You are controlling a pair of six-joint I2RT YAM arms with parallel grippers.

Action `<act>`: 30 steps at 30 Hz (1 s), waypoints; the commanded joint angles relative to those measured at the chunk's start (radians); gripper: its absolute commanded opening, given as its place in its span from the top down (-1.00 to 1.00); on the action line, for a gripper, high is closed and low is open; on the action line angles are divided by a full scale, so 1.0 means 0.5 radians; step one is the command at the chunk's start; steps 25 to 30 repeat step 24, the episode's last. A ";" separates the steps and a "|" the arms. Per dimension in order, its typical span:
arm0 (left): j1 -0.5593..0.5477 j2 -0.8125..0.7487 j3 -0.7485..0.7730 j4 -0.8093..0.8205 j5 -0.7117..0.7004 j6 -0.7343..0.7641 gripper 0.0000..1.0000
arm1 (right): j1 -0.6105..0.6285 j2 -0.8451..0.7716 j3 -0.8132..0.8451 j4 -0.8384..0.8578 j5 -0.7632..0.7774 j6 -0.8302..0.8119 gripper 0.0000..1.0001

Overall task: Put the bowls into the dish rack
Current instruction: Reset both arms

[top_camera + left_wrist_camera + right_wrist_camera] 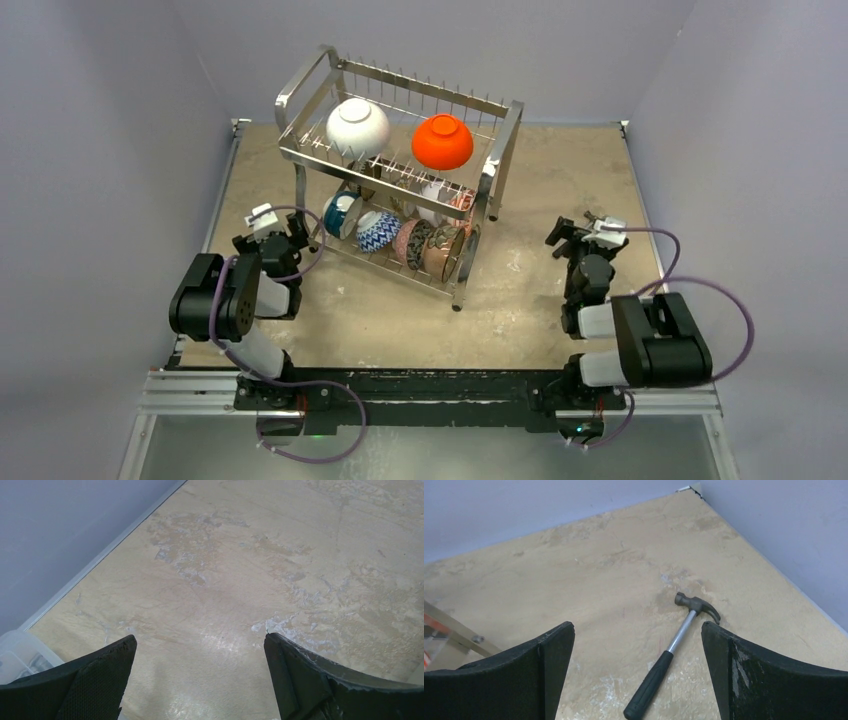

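Purple-grey walls are closing round a tan bench (pixel 560 200). At the back, in the middle, the dish rack (pixel 430 85) is standing. On its top tier the white bowl (pixel 357 126) & orange bowl (pixel 442 141) are lying bottoms up, it looks like, prob so water can run off. Down below, the teal bowl (pixel 341 215), blue-and-white bowl (pixel 378 231) & a few more are standing on edge, w/ wires keeping them from rolling. L pincer (pixel 200 640) is hanging near the rack's left leg, wide open, holding nothing. R pincer (pixel 638 626) is hanging well apart on the right, wide open & empty too, above a hammer (pixel 671 657) lying on the bench. Every bowl I'm seeing is sitting in the rack, so the job is looking done.
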 commanded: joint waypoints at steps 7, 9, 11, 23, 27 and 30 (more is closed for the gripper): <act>-0.089 0.001 0.015 0.149 0.355 0.118 -0.97 | 0.063 0.511 0.270 0.477 0.027 -0.251 -0.98; -0.087 0.022 0.007 0.205 0.357 0.127 -0.98 | 0.066 0.468 0.261 0.424 0.066 -0.226 -0.97; -0.090 0.017 0.008 0.190 0.359 0.125 -0.97 | 0.065 0.492 0.251 0.483 0.110 -0.220 -0.98; -0.094 0.031 0.081 0.072 0.590 0.224 -0.98 | 0.065 0.499 0.253 0.497 0.107 -0.224 -0.98; -0.094 0.026 0.078 0.078 0.606 0.225 -0.98 | 0.065 0.498 0.252 0.498 0.108 -0.227 -0.98; -0.094 0.026 0.078 0.078 0.606 0.225 -0.98 | 0.065 0.498 0.252 0.498 0.108 -0.227 -0.98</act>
